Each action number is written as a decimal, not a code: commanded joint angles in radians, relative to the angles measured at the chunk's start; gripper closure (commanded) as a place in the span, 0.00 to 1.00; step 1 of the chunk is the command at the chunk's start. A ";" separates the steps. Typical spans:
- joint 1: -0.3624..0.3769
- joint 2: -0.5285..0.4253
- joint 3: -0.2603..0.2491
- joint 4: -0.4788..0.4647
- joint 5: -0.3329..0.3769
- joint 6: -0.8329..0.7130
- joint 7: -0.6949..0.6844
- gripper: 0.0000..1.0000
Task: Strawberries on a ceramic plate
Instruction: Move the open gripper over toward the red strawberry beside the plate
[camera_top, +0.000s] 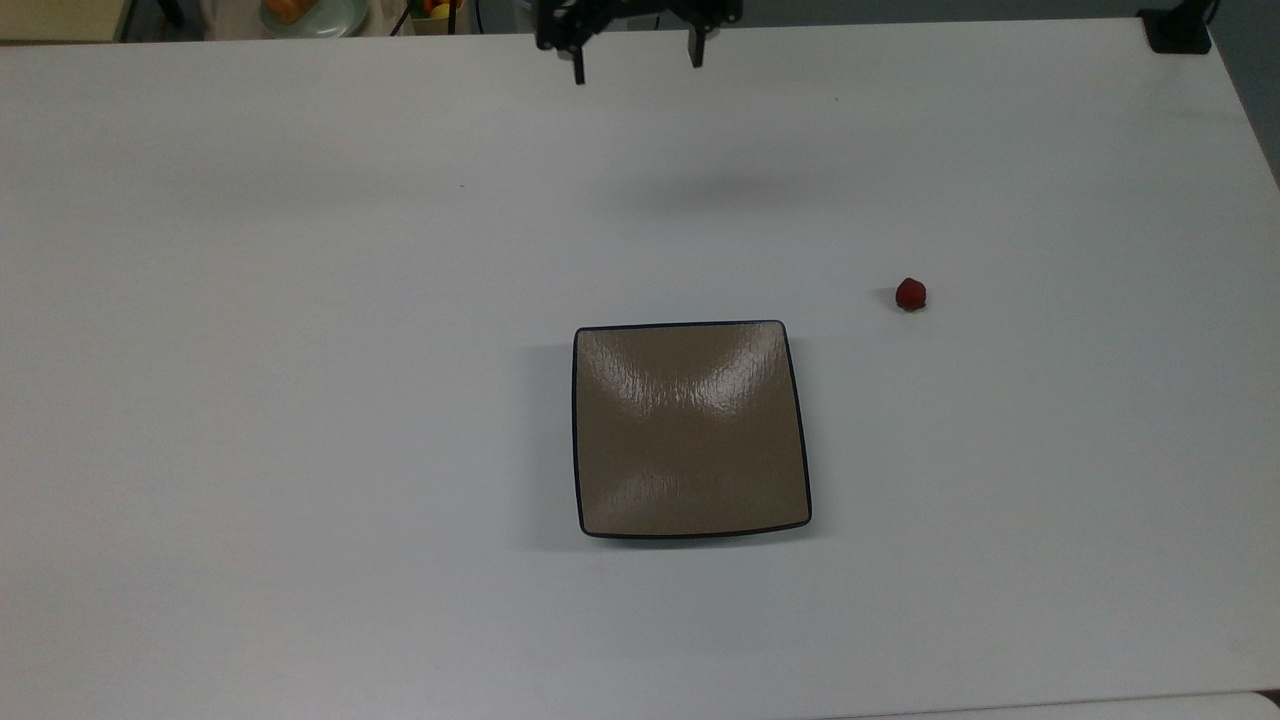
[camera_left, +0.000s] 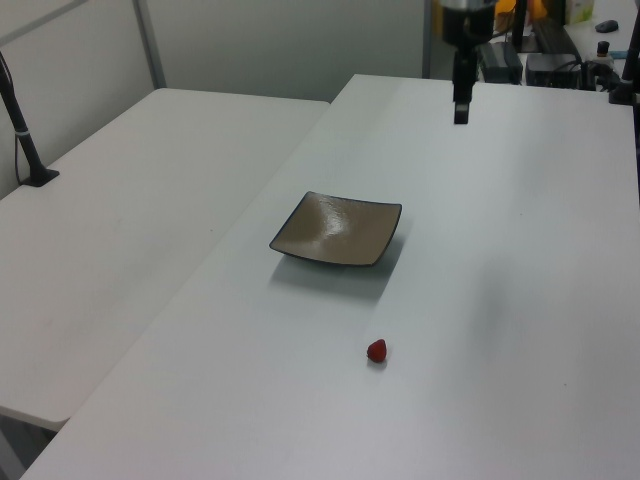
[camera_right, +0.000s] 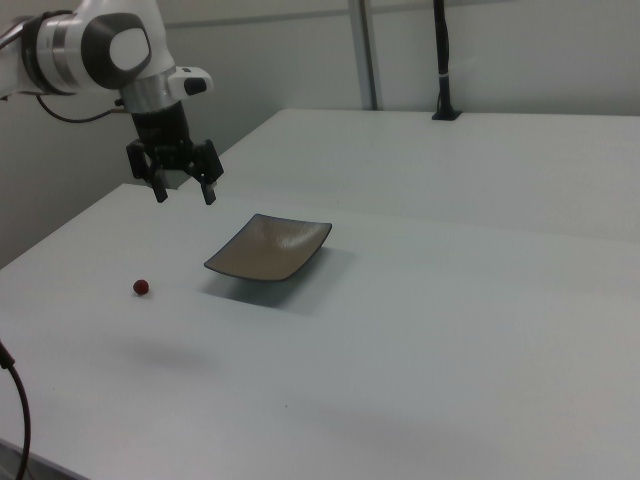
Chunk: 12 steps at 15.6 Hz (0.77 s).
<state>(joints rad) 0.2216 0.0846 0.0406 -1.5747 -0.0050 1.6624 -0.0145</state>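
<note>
Our pincer (camera_right: 183, 190) hangs high above the tabletop (camera_top: 300, 400), fingers spread wide and empty, ready for a small pick. The berry (camera_top: 910, 294) lies bare on the tabletop, well apart from the plate (camera_top: 690, 430), which waits empty.

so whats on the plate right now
Nothing: the ceramic plate shows a bare glossy centre, no part covered. The strawberry lies on the table, apart from it. The open gripper hangs elsewhere.

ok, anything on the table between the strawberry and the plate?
Nothing. In the top view the white table is bare between the strawberry and the ceramic plate; the right view shows the same bare gap.
</note>
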 joint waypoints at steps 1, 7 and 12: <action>0.060 0.047 -0.004 0.012 0.028 0.069 0.019 0.00; 0.165 0.124 -0.005 0.018 0.023 0.161 0.065 0.00; 0.234 0.216 -0.004 0.018 0.010 0.330 0.182 0.00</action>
<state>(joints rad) 0.4180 0.2499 0.0445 -1.5733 0.0093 1.9073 0.1147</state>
